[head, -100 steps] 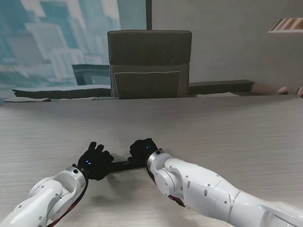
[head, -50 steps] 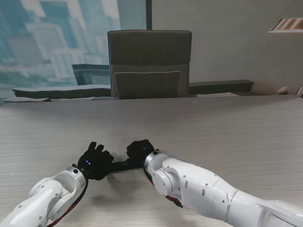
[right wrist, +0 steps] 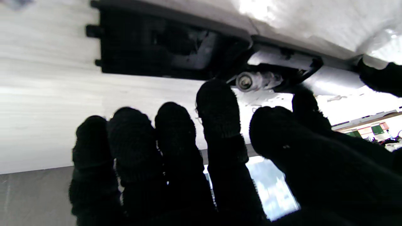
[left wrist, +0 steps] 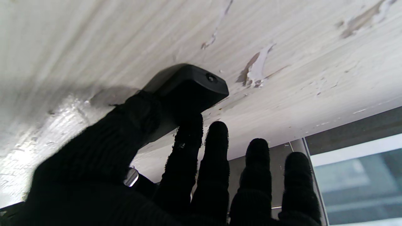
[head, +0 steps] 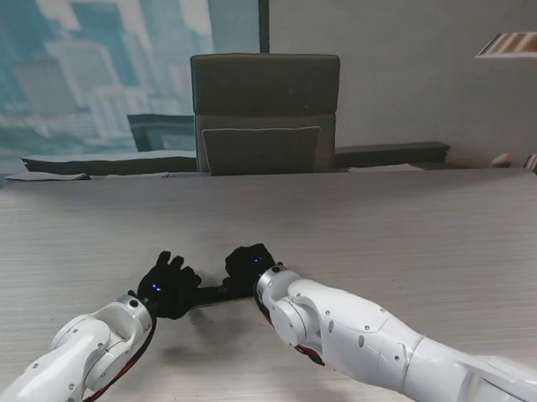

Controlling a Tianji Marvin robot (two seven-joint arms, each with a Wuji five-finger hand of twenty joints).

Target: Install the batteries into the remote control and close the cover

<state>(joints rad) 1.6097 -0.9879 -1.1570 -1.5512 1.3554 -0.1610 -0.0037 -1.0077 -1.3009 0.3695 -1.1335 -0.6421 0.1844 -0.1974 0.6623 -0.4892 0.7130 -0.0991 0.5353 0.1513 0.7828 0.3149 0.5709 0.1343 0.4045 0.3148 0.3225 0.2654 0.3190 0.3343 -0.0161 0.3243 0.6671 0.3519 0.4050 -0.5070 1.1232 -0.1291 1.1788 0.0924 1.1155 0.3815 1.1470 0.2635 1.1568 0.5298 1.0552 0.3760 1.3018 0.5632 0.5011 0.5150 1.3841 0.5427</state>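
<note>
The black remote (head: pixel 215 294) lies on the table between my two gloved hands. My left hand (head: pixel 168 285) grips its left end; in the left wrist view the thumb and forefinger clamp the remote's rounded end (left wrist: pixel 191 86). My right hand (head: pixel 249 268) sits over the right end. In the right wrist view a silver battery (right wrist: pixel 259 80) rests at the remote's body (right wrist: pixel 282 59), by the tip of my forefinger (right wrist: pixel 216 100). Beside it is a dark rectangular part with three small tabs (right wrist: pixel 150 44); I cannot tell whether it is the open bay or the cover.
A dark office chair (head: pixel 265 113) stands behind the table's far edge (head: pixel 268 176). The pale wood-grain table top (head: pixel 411 231) stretches wide to my right and beyond the hands. Scuffed patches mark the table surface (left wrist: pixel 254 69) near the remote.
My right hand has shifted slightly to the left, closer to my left hand, and is still moving. The left hand and the remote have not moved.
</note>
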